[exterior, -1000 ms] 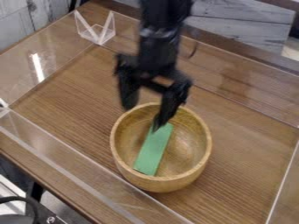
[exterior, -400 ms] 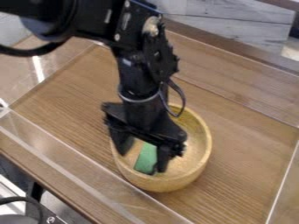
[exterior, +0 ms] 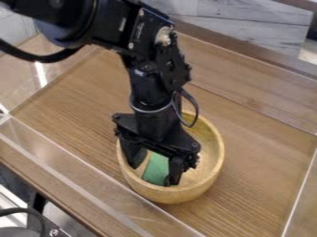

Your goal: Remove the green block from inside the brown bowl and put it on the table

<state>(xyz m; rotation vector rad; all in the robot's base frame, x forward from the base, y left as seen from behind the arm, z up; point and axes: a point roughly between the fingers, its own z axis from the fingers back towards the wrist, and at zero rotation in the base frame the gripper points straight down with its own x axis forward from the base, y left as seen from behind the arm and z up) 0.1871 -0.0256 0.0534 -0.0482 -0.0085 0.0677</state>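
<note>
Green block (exterior: 158, 169): flat, bright, lying inside brown bowl (exterior: 209, 164) on wood-grain table (exterior: 87, 102), acrylic-walled. Gripper (exterior: 155, 174) spread wide, straddling block, ungrasped.

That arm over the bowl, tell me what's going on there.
The robot arm has its end effector pointing down inside the brown bowl, jaws open on either side of the green block. The block lies in the bowl, not gripped yet as far as I can see. Nothing has been put on the table.
</note>
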